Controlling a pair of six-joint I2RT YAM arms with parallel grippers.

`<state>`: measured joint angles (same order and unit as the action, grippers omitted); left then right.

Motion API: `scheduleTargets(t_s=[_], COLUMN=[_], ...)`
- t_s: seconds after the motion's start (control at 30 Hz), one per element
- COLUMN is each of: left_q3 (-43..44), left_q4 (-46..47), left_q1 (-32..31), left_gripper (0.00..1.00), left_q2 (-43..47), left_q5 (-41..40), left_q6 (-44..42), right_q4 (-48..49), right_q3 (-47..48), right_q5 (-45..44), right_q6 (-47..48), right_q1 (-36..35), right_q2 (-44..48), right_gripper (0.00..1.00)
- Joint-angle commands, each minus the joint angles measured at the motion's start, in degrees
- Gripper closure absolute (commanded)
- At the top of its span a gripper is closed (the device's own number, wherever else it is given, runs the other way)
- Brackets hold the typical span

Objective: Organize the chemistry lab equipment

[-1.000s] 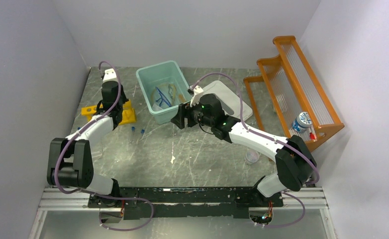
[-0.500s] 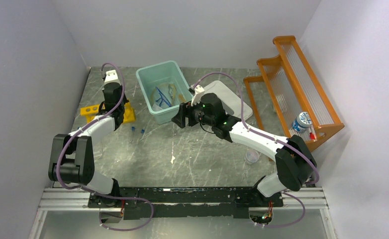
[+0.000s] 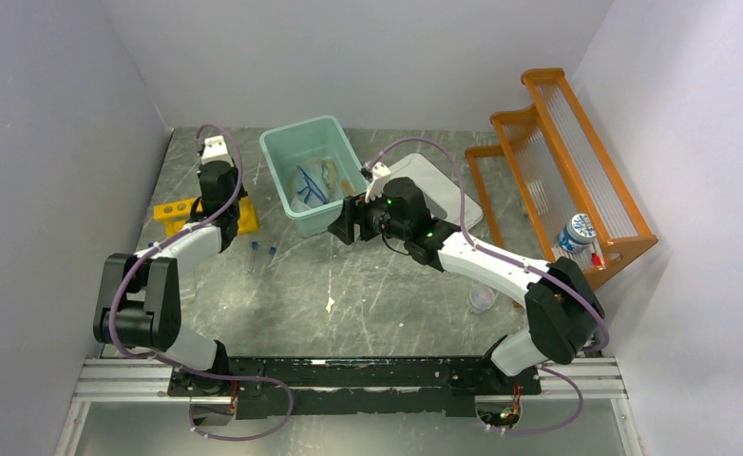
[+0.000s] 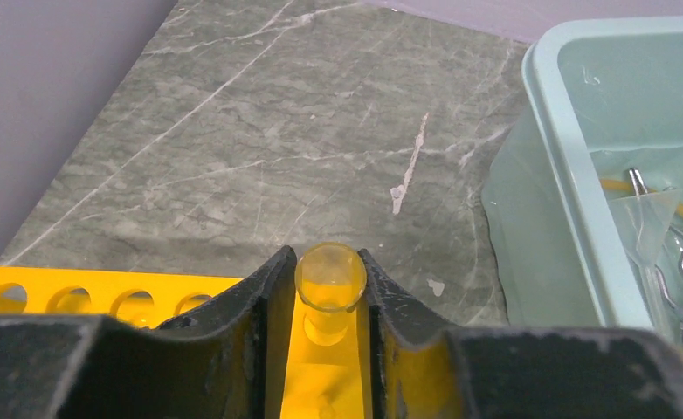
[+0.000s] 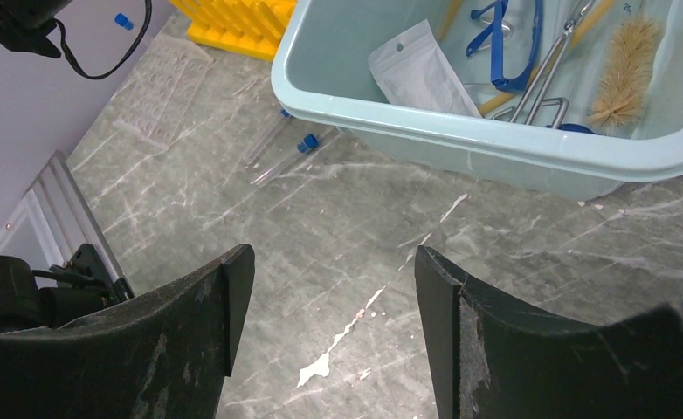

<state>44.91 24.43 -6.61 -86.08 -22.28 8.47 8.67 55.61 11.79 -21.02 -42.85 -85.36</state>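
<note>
The clear test tube [image 4: 330, 288] stands upright, open mouth up, directly over the yellow tube rack [image 4: 85, 295], its lower part dropping toward the rack's surface; whether it already sits in a hole is hidden by the fingers. The left gripper [image 4: 325, 264] is loosening its hold on it just under the rim, one finger on each side, which keeps the tube vertical so it can slide straight down. Judging by this, the step in hand is seating the tube in the rack. Near the rack, two capped test tubes [image 3: 261, 253] lie flat on the table [image 5: 338, 209], probably next in line. Further out, the pale green bin [image 5: 513, 148] holds the silver forceps [image 5: 548, 78], the blue-framed glasses [image 5: 508, 39], a small brush [image 5: 624, 70] and a white pouch [image 5: 421, 74]. The right gripper [image 5: 334, 266] hangs empty over the table before the bin, its jaws wide apart, seemingly waiting clear of the left arm's work.
</note>
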Motion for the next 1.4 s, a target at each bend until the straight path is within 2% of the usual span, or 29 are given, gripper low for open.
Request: scheduleTargets(t_s=[0.0,0.13,0.27,0.5,0.63,0.73,0.8,0.87,1.0,1.17,1.27,1.37], left_q3=[-0.77,2.51,10.77,21.57,20.76,15.93,12.60,9.96,6.11,4.13,3.44,2.90], left_q4=[2.48,-1.72,-12.36,-36.42,-47.45,-50.62,-52.25,-54.54,-56.99,-57.57,-56.74,-56.33], left_q1=[-0.68,-0.68,-0.64,0.03,0.19,0.19,0.20,0.20,0.40,3.03,9.44,12.48], left_gripper=[0.57,0.28,0.19,0.16,0.28,0.41,0.43,0.40,0.17,0.07,0.03,0.02], left_q2=[0.48,2.39,3.38,6.78,11.33,15.76,18.16,19.99,21.22,19.09,19.08,21.04], left_q5=[-0.24,-0.06,-1.15,-5.34,1.42,8.40,10.01,7.30,3.70,-3.28,-0.97,-0.74], left_q6=[-0.39,0.16,0.99,5.09,9.74,13.45,14.78,16.00,16.76,21.11,21.35,20.52], right_q4=[0.47,0.47,0.44,-0.90,-1.99,-3.06,-3.34,-3.44,-4.01,-6.03,-7.70,-8.40], right_q3=[1.03,1.21,1.21,1.20,1.86,3.00,3.50,3.62,3.29,3.66,4.67,5.16], right_q5=[0.06,0.24,0.48,-0.61,-0.39,-0.12,0.22,0.09,-0.83,-1.64,-1.83,-2.84], right_q6=[-0.23,-0.22,-0.42,-0.39,-0.97,-1.90,-2.74,-3.65,-4.80,-5.05,-4.05,-3.60], right_q1=[0.34,0.44,0.48,0.45,0.47,0.31,0.29,0.23,0.18,0.07,0.12,0.07], right_q2=[-0.77,-0.68,-0.51,1.18,1.56,1.06,0.71,0.51,0.45,0.55,0.24,-0.04], right_gripper=[0.29,0.29,0.29,0.29,0.30,0.31,0.32,0.33,0.34,0.33,0.33,0.33])
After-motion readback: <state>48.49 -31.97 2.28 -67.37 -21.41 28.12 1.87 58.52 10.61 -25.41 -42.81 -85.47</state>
